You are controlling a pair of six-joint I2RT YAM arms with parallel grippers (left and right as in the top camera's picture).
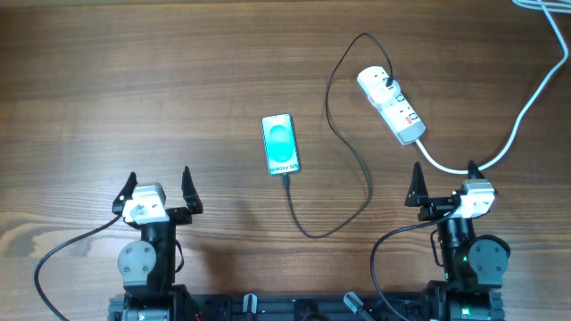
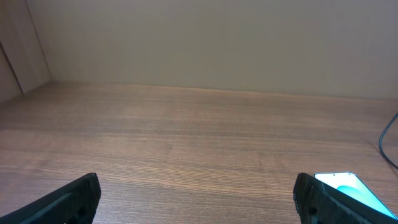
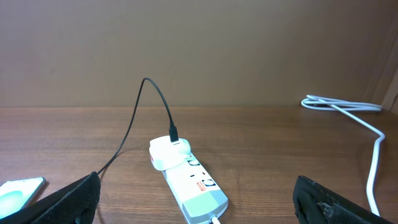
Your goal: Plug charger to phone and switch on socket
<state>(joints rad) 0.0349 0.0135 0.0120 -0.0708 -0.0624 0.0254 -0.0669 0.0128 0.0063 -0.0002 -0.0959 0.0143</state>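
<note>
1. The phone [image 1: 280, 144] is being shown lying flat and screen-up in the middle of the counter [image 1: 134, 71], ahead of both arms. The socket [image 1: 397, 107] is lying well off to its right.
2. The left jaws and the right jaws are both being held wide apart near the counter's front edge. Nothing is being gripped.
3. The charger [image 1: 327, 94] is being draped in a loose loop, from a white adapter on the socket's far end round to the phone's near end.
4. The charger is being judged thin, light and limp. It is best being taken by the stiff plug body just behind the tip, since the cable itself would flop.
5. The phone is being judged light and slick. It is likely to slide when pushed, so its edges would need bracing.
6. The socket's red switches are being judged small. A fingertip press may skid the light strip.
7. Whether the plug tip is seated in the phone or only touching it is not being made clear.
8. The switch positions are being shown too small to read.
9. Only a corner of the phone is being caught in each wrist view, and the white cord [image 3: 342, 106] is being cut off at the frame edge.
</note>
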